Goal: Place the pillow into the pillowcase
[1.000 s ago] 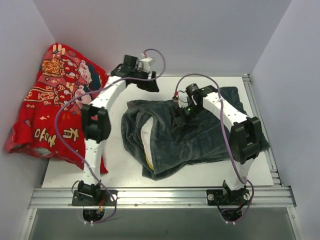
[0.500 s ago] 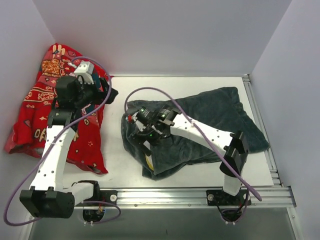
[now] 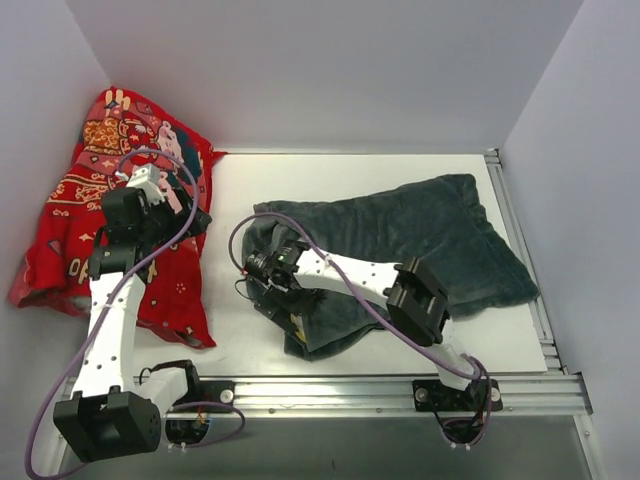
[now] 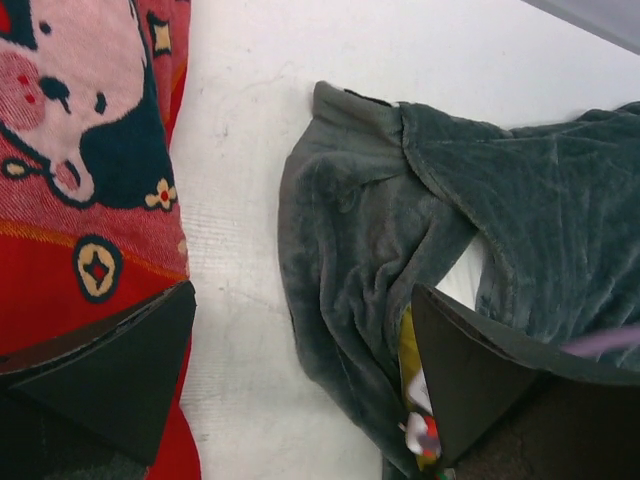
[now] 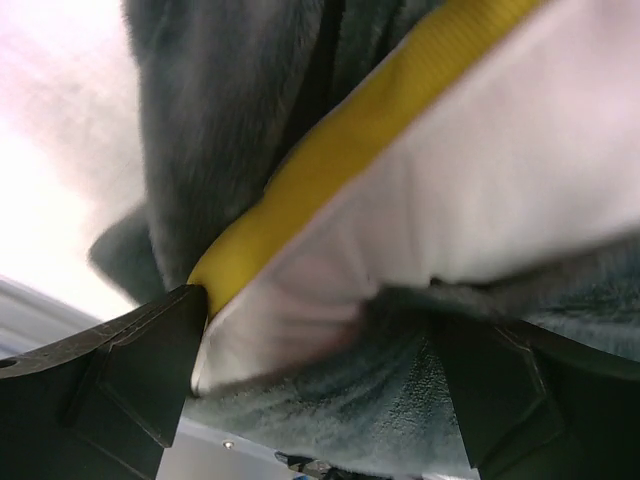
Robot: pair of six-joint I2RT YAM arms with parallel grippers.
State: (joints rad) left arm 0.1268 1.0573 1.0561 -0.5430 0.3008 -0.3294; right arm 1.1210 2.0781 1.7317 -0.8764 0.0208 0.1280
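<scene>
At the pillow [image 5: 500, 170], right gripper [image 5: 320, 325] agape

The white, yellow-edged pillow [image 5: 500, 170] sits mostly inside the rumpled grey-blue pillowcase [image 3: 430, 235].

The left tool [image 3: 195, 218] has pulled back from the far edge of the pillowcase [image 3: 430, 235] and swung left, so it now hangs over the red cloth [image 3: 75, 210]. The right arm has unfolded and stretched leftward. That has carried the right tool [image 3: 262, 280] from the middle of the pillowcase down to its left-hand mouth, close against the pillow [image 5: 480, 170], jaws spread wide.
</scene>
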